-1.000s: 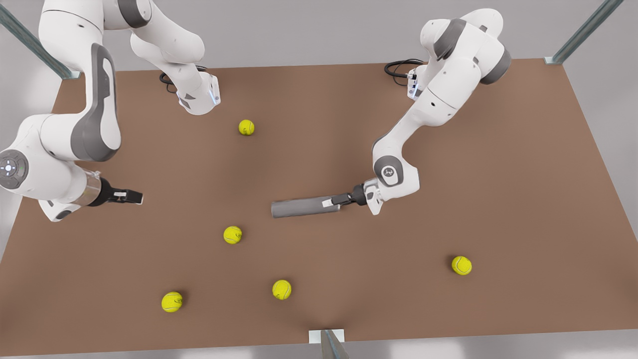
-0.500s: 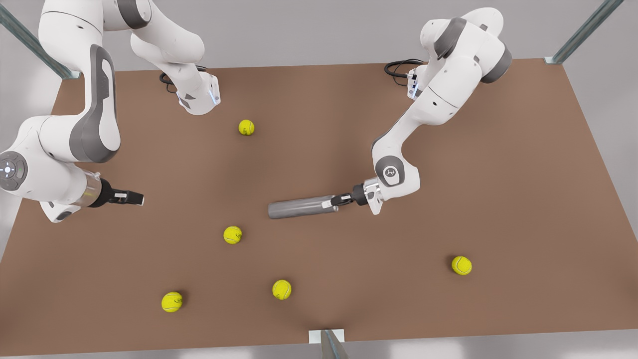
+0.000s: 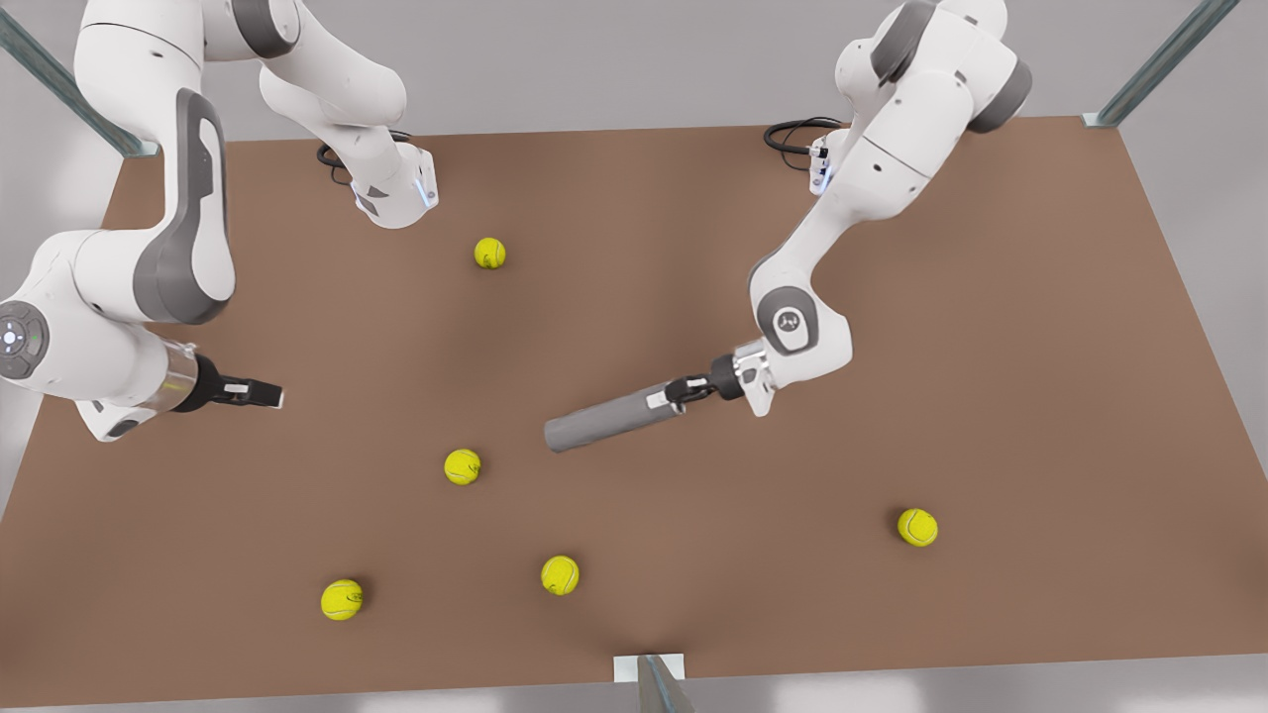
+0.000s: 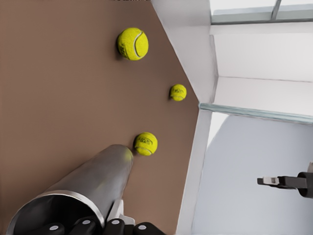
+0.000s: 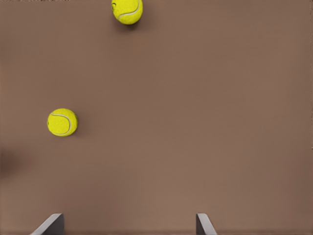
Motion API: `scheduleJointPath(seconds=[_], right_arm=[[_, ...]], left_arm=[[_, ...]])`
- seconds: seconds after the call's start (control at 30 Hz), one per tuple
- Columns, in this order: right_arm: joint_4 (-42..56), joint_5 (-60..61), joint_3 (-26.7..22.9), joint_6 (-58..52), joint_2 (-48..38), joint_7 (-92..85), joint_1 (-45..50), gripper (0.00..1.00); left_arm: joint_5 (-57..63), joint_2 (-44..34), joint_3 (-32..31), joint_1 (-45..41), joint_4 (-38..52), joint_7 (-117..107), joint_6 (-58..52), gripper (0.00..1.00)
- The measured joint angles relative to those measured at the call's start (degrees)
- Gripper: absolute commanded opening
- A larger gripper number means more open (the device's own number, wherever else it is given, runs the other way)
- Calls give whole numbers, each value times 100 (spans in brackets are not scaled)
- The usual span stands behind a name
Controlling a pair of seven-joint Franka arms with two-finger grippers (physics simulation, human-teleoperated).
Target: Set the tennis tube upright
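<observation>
The tennis tube [image 3: 604, 421] is not yet upright. It lies near the middle of the brown table [image 3: 991, 347], slanted, with its gripped end seemingly lifted a little while the far end looks to be down at the tabletop — a judgement from the slant, since the contact itself is hard to make out. The grasp seems made; the swing to vertical and the setting-down on its base are all left to do.

The left gripper [image 3: 671, 394] sits at the tube's end on the front view's right, its fingers pinched on the rim there. In the left wrist view that rim [image 4: 58, 205] reads as a light silvery ring around an open dark mouth, and the body runs away from it as a plain dark-grey cylinder with a soft sheen. Just past the tube's far end lies a tennis ball [image 4: 145, 143], close to it though I cannot tell if they touch; four more balls lie scattered farther from the tube.

The right gripper [image 3: 260, 393] waits well away from the tube, towards the front view's left — its fingers [image 5: 50, 225] spread wide over bare table, holding nothing.
</observation>
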Motion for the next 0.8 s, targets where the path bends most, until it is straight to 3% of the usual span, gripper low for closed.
scheduleJointPath(seconds=[0.23, 0.8], right_arm=[[-9, -1, 0, -4, -2, 4, 0, 100], [-3, 9, 0, -13, 35, 11, -12, 100]], left_arm=[[1695, -510, 472, 29, 41, -758, -313, 21], [6505, -1783, 1638, 34, 241, -3150, -2232, 21]])
